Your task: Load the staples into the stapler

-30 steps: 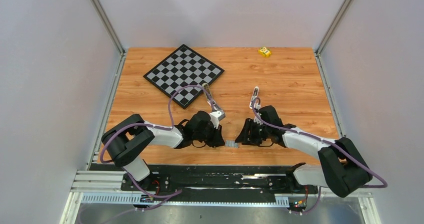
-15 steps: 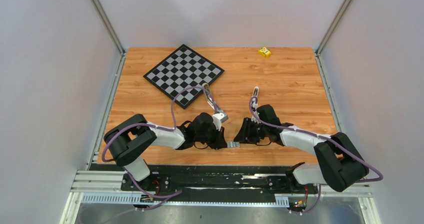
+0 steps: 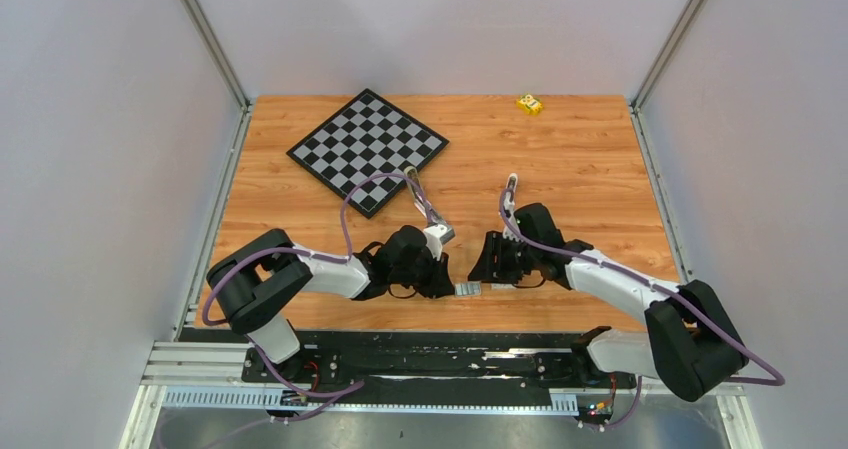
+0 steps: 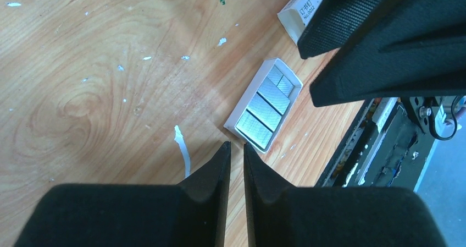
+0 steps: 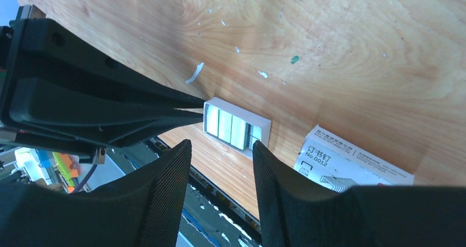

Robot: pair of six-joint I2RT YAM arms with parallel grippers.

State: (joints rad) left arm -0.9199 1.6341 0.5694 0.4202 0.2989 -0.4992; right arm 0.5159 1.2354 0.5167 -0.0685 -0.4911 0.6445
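left hand [image 4: 236, 146] is almost closed and empty, tips at the end of the white tray [image 4: 246, 94] of staples [image 4: 264, 105] on the counter [image 4: 110, 65]; right hand [image 5: 221, 143] hangs half open over it, empty.

Glossy ridged metal staples [image 4: 264, 106] fill a matt white tray [image 4: 248, 93] on woodgrain table [image 4: 110, 65].

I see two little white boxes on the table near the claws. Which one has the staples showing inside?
The open tray: silvery staples lie side by side inside it. The other box shows only its printed label, nothing of its contents.
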